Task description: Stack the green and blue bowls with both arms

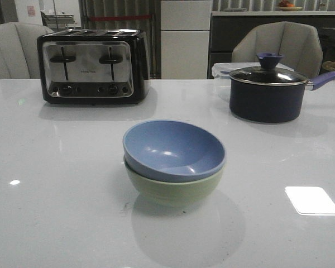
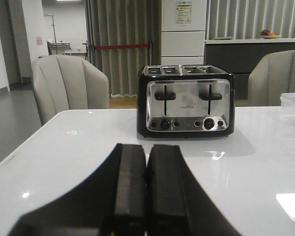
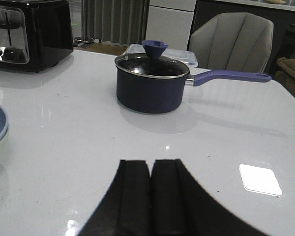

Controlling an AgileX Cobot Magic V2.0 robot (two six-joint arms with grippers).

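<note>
Though partly hidden, container (image 1: pixel 222 71) behind saucepan (image 1: pixel 266 95)

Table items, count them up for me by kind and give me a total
Bowls: 2, the blue bowl nested in the green bowl
Toaster: 1
Saucepan with lid: 1
Plastic container behind the saucepan: 1
Total: 5
</note>
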